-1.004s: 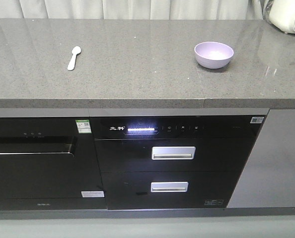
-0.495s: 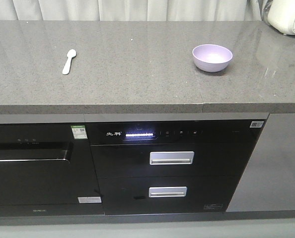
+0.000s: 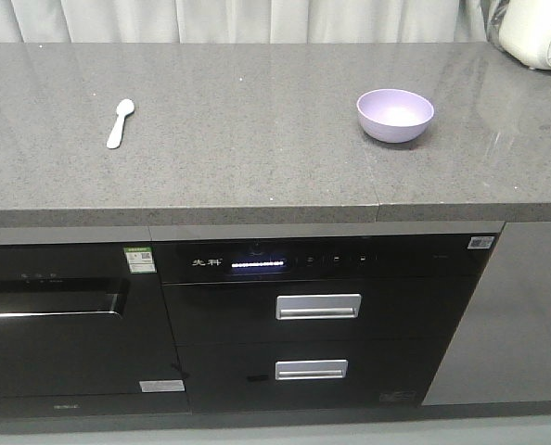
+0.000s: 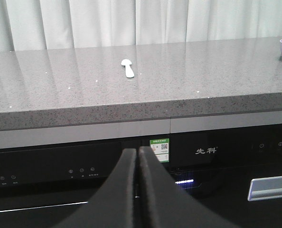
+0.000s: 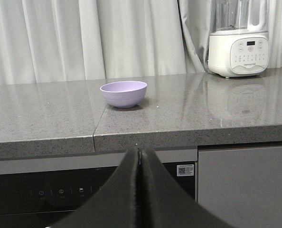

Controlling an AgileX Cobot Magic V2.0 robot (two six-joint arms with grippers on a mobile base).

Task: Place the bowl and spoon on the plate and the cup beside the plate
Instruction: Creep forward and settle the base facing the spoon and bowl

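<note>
Left gripper (image 4: 137, 152) and right gripper (image 5: 139, 153): closed, empty, higher than the grey stone counter (image 3: 257, 158). Open your right one before reaching the small lavender plastic bowl (image 3: 395, 114).

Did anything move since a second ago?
Only the camera's view shifted: the whole counter slid slightly in the picture. The spoon and the purple bowl lie where they were, untouched. Nothing was picked up or let go.

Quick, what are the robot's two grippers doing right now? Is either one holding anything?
Left gripper: closed, holding nothing.
Right gripper: closed, holding nothing.
</note>
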